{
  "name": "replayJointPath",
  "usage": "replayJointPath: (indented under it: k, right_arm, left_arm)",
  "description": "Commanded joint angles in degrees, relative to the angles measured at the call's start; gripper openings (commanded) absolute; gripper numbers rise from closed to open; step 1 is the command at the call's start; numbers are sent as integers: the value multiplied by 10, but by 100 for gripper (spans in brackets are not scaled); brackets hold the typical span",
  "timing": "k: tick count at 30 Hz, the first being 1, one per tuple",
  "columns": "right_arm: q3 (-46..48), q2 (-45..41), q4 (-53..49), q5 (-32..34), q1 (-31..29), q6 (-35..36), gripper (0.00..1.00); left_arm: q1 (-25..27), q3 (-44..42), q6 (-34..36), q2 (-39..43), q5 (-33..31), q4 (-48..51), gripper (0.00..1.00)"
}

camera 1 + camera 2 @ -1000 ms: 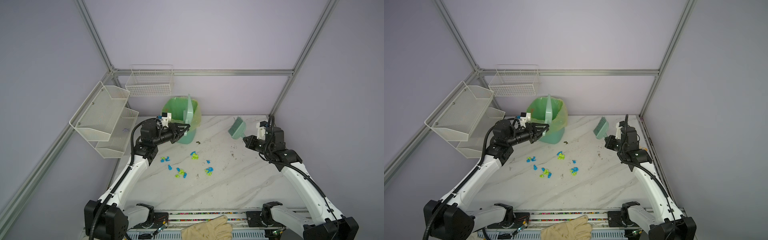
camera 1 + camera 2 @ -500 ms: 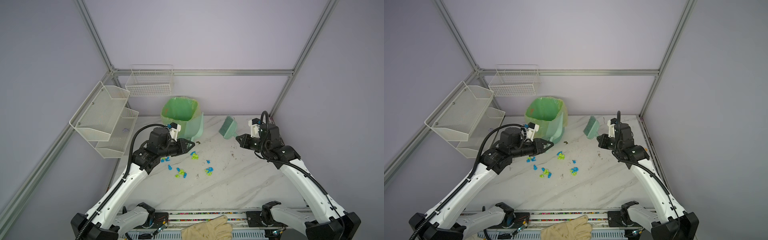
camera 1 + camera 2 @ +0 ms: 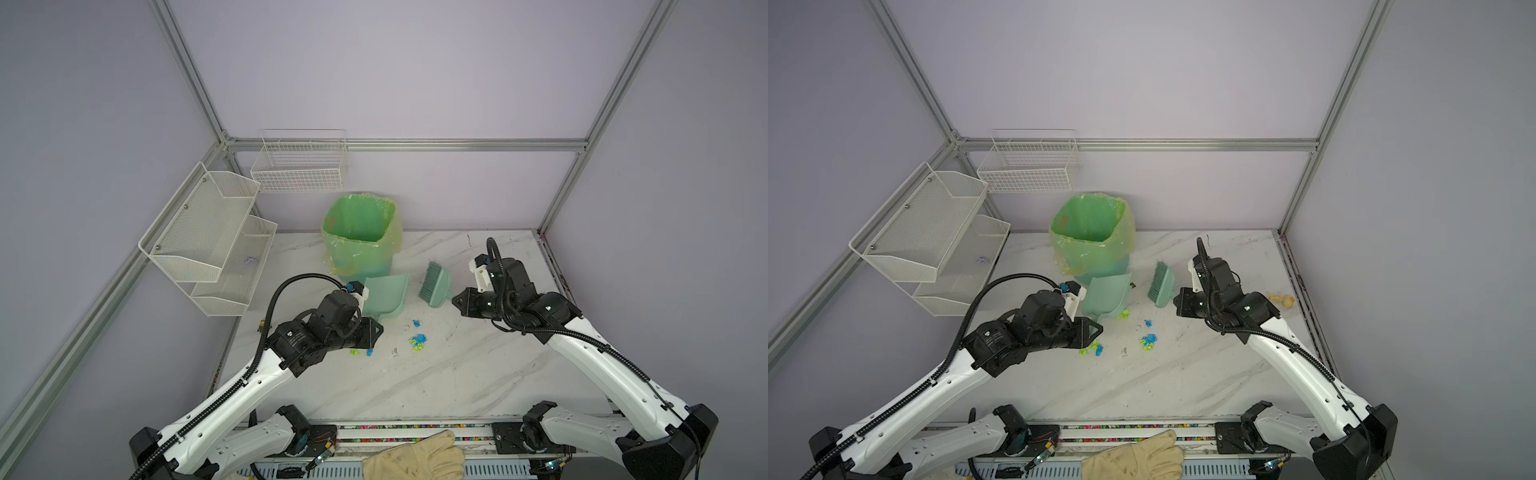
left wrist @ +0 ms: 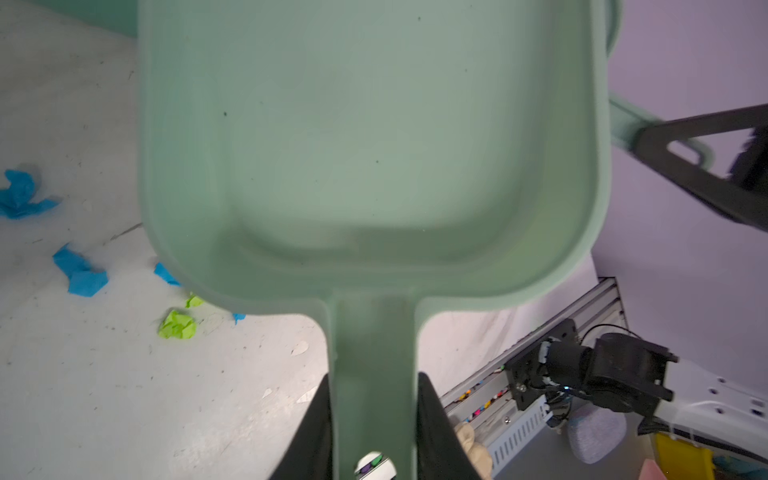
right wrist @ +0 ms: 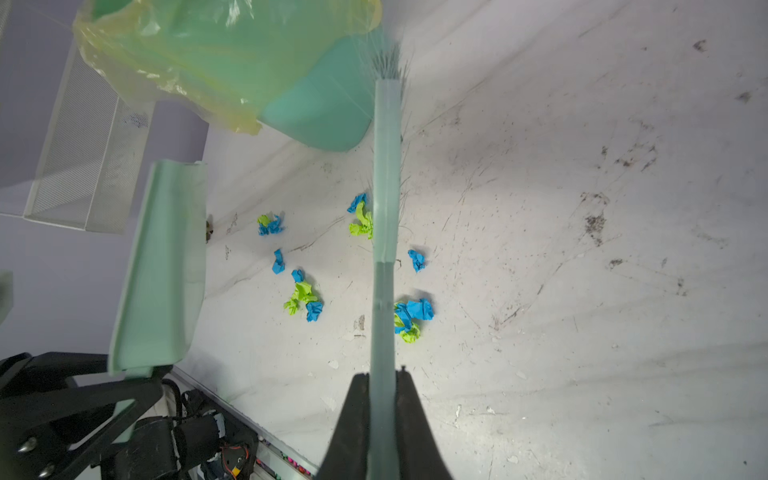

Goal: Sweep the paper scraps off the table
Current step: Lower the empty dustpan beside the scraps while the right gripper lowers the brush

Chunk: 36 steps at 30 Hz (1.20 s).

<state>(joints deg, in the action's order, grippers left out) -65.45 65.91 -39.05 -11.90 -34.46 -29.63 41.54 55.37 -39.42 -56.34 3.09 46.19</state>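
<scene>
Small blue and lime-green paper scraps (image 3: pixel 417 341) (image 3: pixel 1148 340) (image 5: pixel 303 293) lie scattered on the white marble table (image 3: pixel 415 382), in front of the bin. My left gripper (image 3: pixel 376 328) (image 4: pixel 374 378) is shut on the handle of a mint-green dustpan (image 3: pixel 384 297) (image 4: pixel 374 145). The pan is tilted, its mouth toward the bin, and some scraps (image 4: pixel 81 274) lie beside and under it. My right gripper (image 3: pixel 455 298) (image 5: pixel 384 376) is shut on the handle of a mint-green brush (image 3: pixel 434 286) (image 5: pixel 384 208), held just right of the pan above the scraps.
A bin lined with a green bag (image 3: pixel 361 237) stands at the back centre, close behind the pan. White wire racks (image 3: pixel 208 241) hang on the left wall. A small yellow toy figure (image 3: pixel 1281 298) lies at the right edge. A glove (image 3: pixel 415 459) rests on the front rail.
The left arm has brought the dustpan down from the bin's rim to just in front of the bin, near the scraps. The right arm has carried the brush left toward the pan.
</scene>
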Motion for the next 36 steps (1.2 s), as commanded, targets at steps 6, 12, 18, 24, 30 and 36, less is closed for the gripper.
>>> replayJointPath:
  k: [6,12,18,24,30,36]
  right_arm:
    - [-29,38,-52,40,-77,-29,0]
    - [-24,52,-46,44,-113,-51,0]
    - [-18,60,-59,45,-148,-73,0]
    - [-10,71,-80,54,-159,-82,0]
    - [1,95,-88,57,-161,-81,0]
    - [-1,123,-90,62,-162,-72,0]
  left_arm:
    - [13,-56,1,1,-94,14,0]
    - [14,-71,3,-28,-107,14,0]
    - [14,-72,8,-26,-123,15,0]
    - [14,-67,11,-32,-124,15,0]
    - [14,-66,10,-38,-114,14,0]
    - [14,-62,5,-42,-89,11,0]
